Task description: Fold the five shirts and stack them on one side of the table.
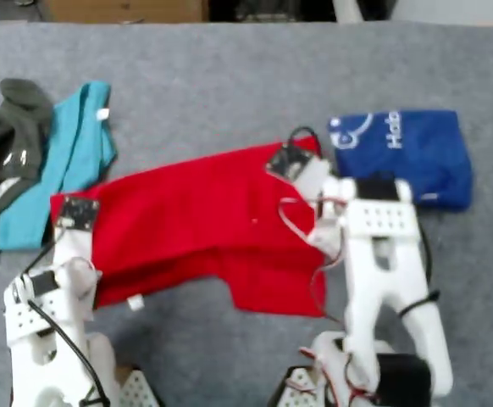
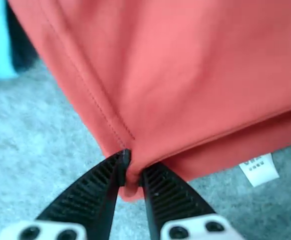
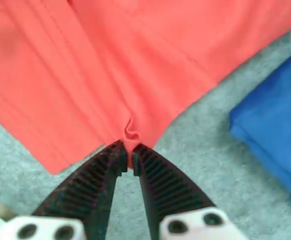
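Grey cloth covers your worktop [image 1: 229, 76], and the red shirt [image 1: 196, 220] lies across its middle. Your left claw [image 2: 131, 167] pinches a corner of it toward the left edge, where a teal shirt [image 1: 69, 153] and a dark shirt [image 1: 9, 144] lie. Your right claw [image 3: 129, 152] pinches its hem beside the folded blue shirt [image 1: 407, 153].

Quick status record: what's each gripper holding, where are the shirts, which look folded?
left gripper: shut on an edge of the red shirt
right gripper: shut on the opposite end of the red shirt
red shirt: spread mid-table
blue shirt: folded, on the right arm's side
teal shirt: unfolded, on the left arm's side
dark shirt: crumpled, touching the teal shirt
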